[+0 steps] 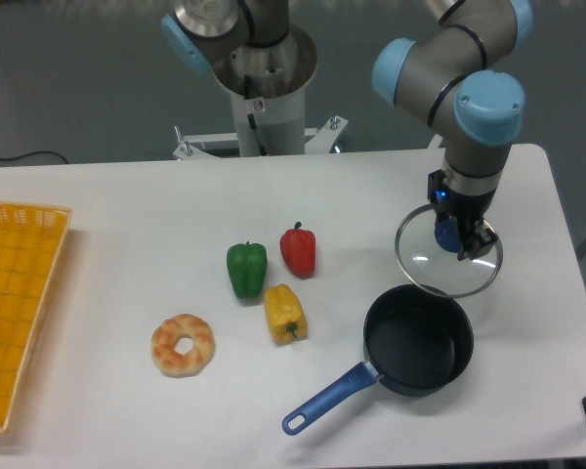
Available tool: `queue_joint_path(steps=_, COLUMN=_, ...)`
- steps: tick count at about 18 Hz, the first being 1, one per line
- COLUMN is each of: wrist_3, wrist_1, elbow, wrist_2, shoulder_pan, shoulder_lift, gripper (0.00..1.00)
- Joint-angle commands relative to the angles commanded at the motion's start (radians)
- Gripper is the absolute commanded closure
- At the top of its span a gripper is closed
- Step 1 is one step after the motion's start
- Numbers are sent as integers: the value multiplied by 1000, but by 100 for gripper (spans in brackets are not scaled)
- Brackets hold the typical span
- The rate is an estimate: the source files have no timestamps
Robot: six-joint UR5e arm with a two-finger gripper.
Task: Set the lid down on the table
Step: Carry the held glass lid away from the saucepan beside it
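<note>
Leftmost, a yellow mesh tray [15,303] sits at the table's [107,210] edge, then a doughnut [183,344] and green [246,269], yellow [284,313] and red [298,249] peppers cluster mid-table. Right of them the saucepan [417,342] stands uncovered, so the lid [448,252] is already off it. The gripper [456,236] is clamped on the lid's blue knob, holding the glass disc just behind the pan, its near rim overlapping the pan's rim; it hangs clear of the tabletop. Setting down and release seem left. Bare white surface lies behind and right, though the right edge is near.
</note>
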Motion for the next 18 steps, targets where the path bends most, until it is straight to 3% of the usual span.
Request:
queue_joint_path(steps=6, wrist_3=17, wrist_1=35, elbow=-29, wrist_2=-2, shoulder_pan=17, shoulder_lift=-2, gripper=46)
queue_joint_path(steps=18, wrist_3=71, wrist_1=37, elbow=-49, wrist_2=-3, shoulder_pan=63, shoulder_lift=-18, gripper=47)
